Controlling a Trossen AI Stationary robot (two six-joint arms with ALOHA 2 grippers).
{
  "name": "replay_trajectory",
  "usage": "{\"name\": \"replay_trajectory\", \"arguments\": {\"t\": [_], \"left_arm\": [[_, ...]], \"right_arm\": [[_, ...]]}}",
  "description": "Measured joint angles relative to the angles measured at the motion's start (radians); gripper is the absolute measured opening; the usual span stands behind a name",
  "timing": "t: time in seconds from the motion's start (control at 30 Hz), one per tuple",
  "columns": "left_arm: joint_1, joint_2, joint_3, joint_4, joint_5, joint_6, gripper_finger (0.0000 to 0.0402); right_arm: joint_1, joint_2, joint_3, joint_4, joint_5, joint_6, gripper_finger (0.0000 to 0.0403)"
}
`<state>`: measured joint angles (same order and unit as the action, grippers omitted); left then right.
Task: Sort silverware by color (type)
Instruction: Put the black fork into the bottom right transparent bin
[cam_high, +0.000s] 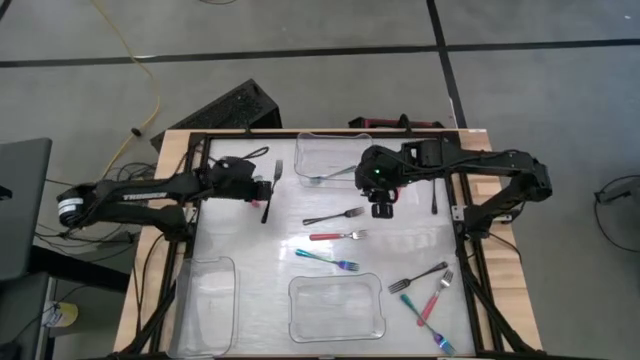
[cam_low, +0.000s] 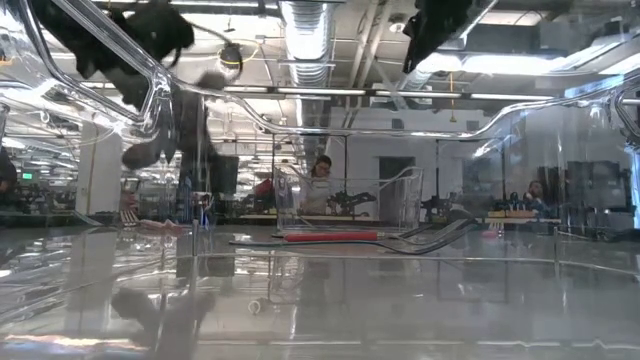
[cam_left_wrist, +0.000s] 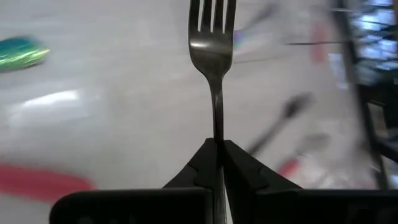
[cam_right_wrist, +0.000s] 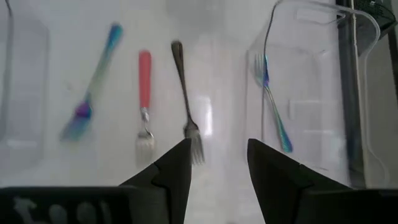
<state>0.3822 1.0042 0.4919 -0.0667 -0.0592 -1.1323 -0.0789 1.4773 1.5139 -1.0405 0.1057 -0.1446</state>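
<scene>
Fingers of my left gripper (cam_left_wrist: 219, 149) are clenched on the thin handle of a dark fork (cam_left_wrist: 212, 43), its tines pointing away from the wrist. From above, this arm lies stretched across the far left side of the desk (cam_high: 250, 250), the dark fork (cam_high: 268, 190) at its tip. My right gripper (cam_right_wrist: 217, 163) hangs with fingers apart, grasping nothing, above a plain metal fork (cam_right_wrist: 185, 99) and a red-handled fork (cam_right_wrist: 144, 93). Beside them I see a teal fork (cam_right_wrist: 93, 84) on the desk and one more teal fork (cam_right_wrist: 271, 102) inside a clear bin (cam_right_wrist: 311, 37). Two other clear bins (cam_high: 337, 305) stand near the front edge.
</scene>
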Motion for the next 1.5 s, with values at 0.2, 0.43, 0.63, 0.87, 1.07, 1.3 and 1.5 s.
{"name": "replay_trajectory", "arguments": {"t": [0.2,0.43,0.63,0.87,1.07,1.3,1.5], "left_arm": [[-0.043,-0.118,0.002,0.092,0.164,0.109,0.0000],[-0.199,-0.176,0.002,0.138,0.264,0.178,0.0000],[-0.365,-0.149,0.003,0.175,0.255,0.197,0.0000],[-0.518,-0.068,0.004,0.322,0.187,0.204,0.0000],[-0.589,0.040,0.005,0.458,0.150,0.173,0.0000],[-0.651,0.183,0.015,0.645,0.034,0.106,0.0000],[-0.666,0.336,0.172,0.610,-0.034,0.124,0.0000]], "right_arm": [[0.057,0.000,0.000,0.130,-0.001,0.220,0.0177],[0.134,0.000,0.000,0.242,-0.003,0.448,0.0177],[0.235,0.000,0.000,0.245,0.009,0.663,0.0177],[0.374,0.000,0.000,0.276,0.082,0.740,0.0177],[0.468,-0.001,0.000,0.278,0.107,0.638,0.0177],[0.576,-0.086,0.000,0.211,0.170,0.496,0.0177],[0.660,-0.196,0.000,0.056,0.259,0.486,0.0177]]}}
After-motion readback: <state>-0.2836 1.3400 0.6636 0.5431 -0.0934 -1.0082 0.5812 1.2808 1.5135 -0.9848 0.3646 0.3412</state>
